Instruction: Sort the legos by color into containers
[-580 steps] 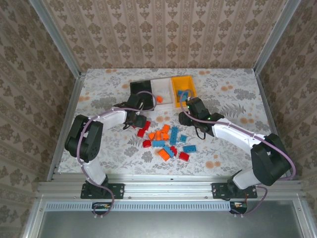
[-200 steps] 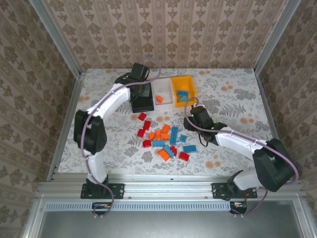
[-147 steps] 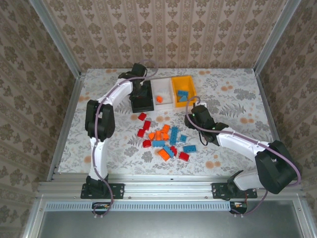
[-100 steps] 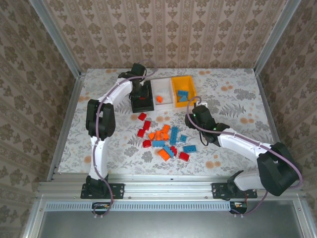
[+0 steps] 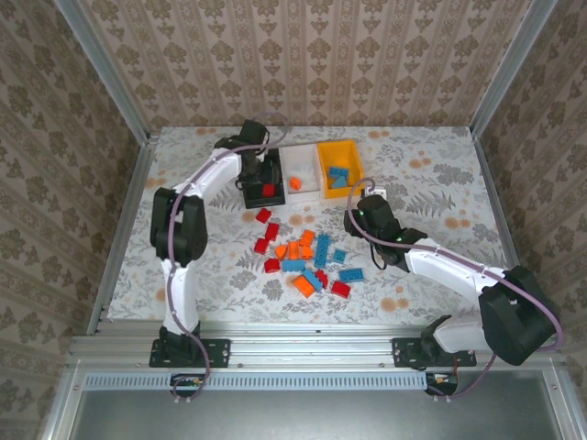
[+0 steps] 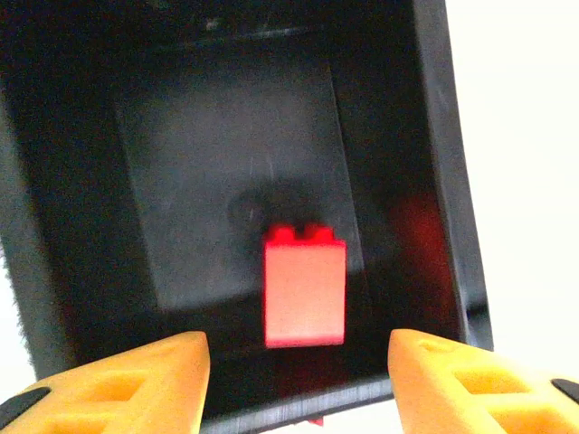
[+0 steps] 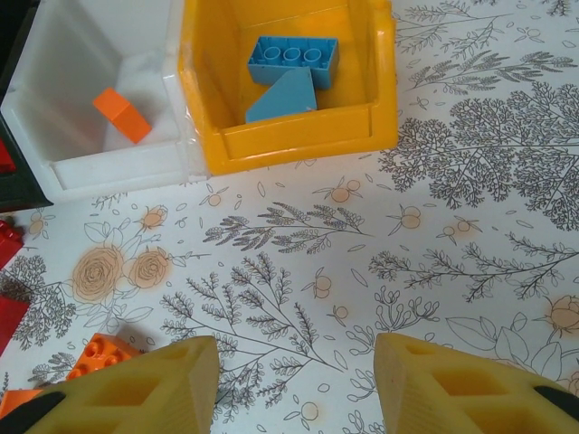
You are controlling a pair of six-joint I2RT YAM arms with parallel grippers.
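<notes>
Your left gripper [image 6: 298, 375] hangs over the black bin [image 6: 443, 136] with its two orange fingers [image 6: 118, 375] spread wide and nothing between them; it is released. A red brick [image 6: 305, 294] lies on the bin's floor, studs toward the top of the wrist view, apart from both fingers. From above you see the same gripper [image 5: 263, 174] at the end of the left arm, reaching over the left end of the row of bins; the red brick [image 5: 269, 191] shows in the near part of the black bin [image 5: 249, 198].

Your right gripper [image 7: 294, 389] is likewise unclenched — its yellow fingers [image 7: 136, 389] stand wide apart above the flowered table [image 7: 452, 226] and hold nothing. Ahead of it stands the yellow bin [image 7: 298, 136] with two blue bricks [image 7: 292, 61] inside; touching that bin's left side is the white bin [image 7: 63, 99], which holds one orange brick [image 7: 122, 115]. In the overhead view this gripper [image 5: 360, 205] sits on the near side of the yellow bin [image 5: 339, 151], near it but not over it; the white bin [image 5: 298, 165] stands between yellow and black.

The remaining legos [image 5: 307, 261] — red, orange and blue — lie loose on the table between the two arms, nearer to you than the bins and to the left of the right gripper; a few of them show at the left edge of the right wrist view.
</notes>
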